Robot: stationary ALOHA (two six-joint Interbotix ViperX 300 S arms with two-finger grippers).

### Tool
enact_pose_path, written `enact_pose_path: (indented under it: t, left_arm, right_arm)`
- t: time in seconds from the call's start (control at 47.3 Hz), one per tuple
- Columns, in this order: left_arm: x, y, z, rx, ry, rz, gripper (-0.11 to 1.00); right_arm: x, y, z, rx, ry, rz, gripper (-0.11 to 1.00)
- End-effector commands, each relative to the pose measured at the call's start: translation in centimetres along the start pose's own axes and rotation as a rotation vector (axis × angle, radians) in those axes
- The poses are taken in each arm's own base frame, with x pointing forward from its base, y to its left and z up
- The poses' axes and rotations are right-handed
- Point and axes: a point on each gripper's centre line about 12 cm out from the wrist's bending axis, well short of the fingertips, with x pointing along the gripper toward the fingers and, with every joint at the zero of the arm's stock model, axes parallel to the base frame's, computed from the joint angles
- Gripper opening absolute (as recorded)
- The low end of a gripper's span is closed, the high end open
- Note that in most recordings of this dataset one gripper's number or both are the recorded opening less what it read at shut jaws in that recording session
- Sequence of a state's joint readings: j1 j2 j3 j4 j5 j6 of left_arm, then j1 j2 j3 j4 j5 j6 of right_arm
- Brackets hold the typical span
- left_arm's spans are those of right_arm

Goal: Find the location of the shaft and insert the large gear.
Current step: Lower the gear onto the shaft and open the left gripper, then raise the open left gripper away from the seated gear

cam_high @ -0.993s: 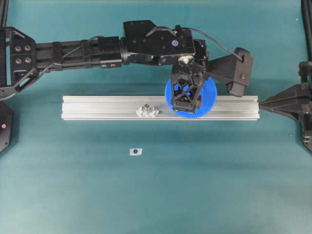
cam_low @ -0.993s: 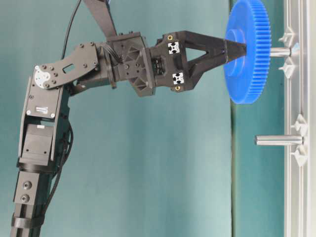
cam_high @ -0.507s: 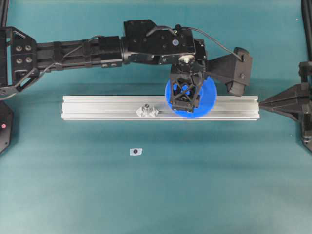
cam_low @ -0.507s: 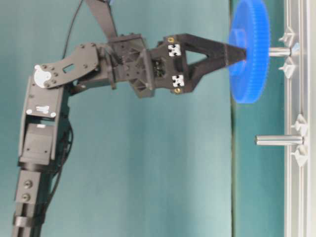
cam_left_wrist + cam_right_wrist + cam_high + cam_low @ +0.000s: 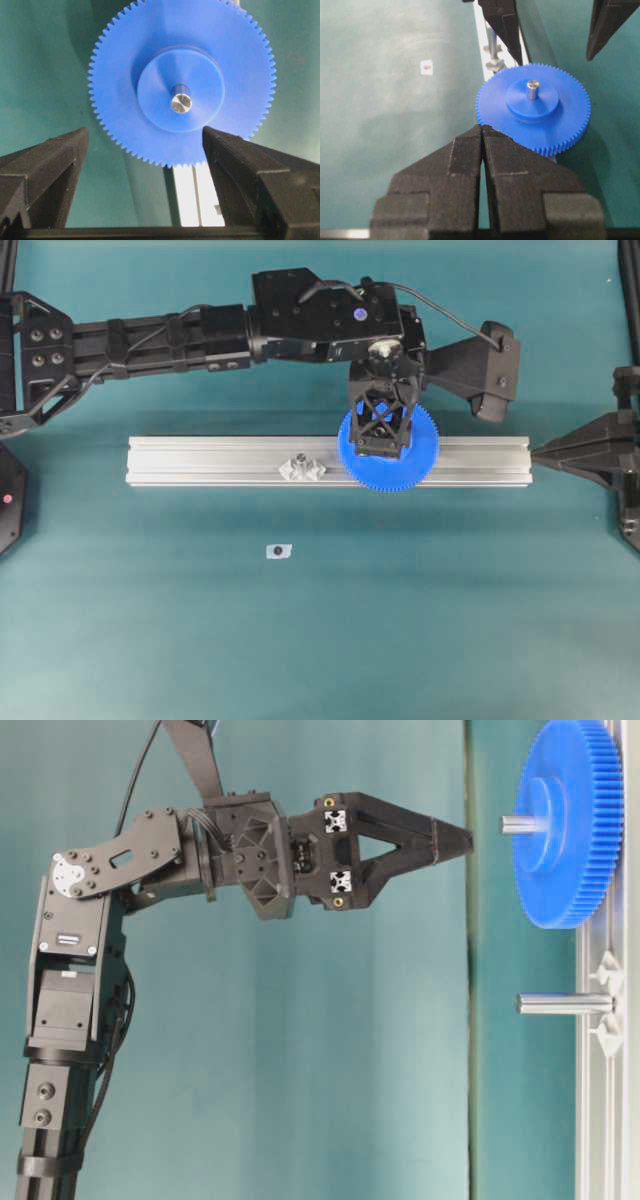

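The large gear is a bright blue toothed disc sitting on the shaft. The shaft's silvery tip pokes out through the hub. My left gripper hangs straight above the gear, open and clear of it, its black fingers apart with nothing between them. My right gripper is shut and empty, level with the rail's right end, its tips well away from the gear's rim.
The aluminium rail carries a second, bare pin with clear mounts, left of the gear. A small white tag lies on the teal table in front of the rail.
The gear has left the left gripper and slid down the shaft toward the rail. The left gripper has drawn back up from it. The right arm has not moved.
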State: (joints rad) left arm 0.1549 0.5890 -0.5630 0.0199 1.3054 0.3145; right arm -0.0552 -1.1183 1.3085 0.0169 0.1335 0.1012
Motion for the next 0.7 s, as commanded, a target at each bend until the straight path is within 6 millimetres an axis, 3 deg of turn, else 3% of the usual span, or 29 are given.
enact_pose_path:
  t: [0.0, 0.676]
  left_arm:
    - [-2.8, -0.1, 0.7, 0.0, -0.061, 0.02, 0.87]
    - [-4.6, -1.4, 1.5, 0.003, -0.105, 0.022, 0.87]
  right_arm:
    - [0.0, 0.1, 0.7, 0.011, -0.015, 0.001, 0.01]
    - [0.0, 0.1, 0.7, 0.009, -0.017, 0.002, 0.01]
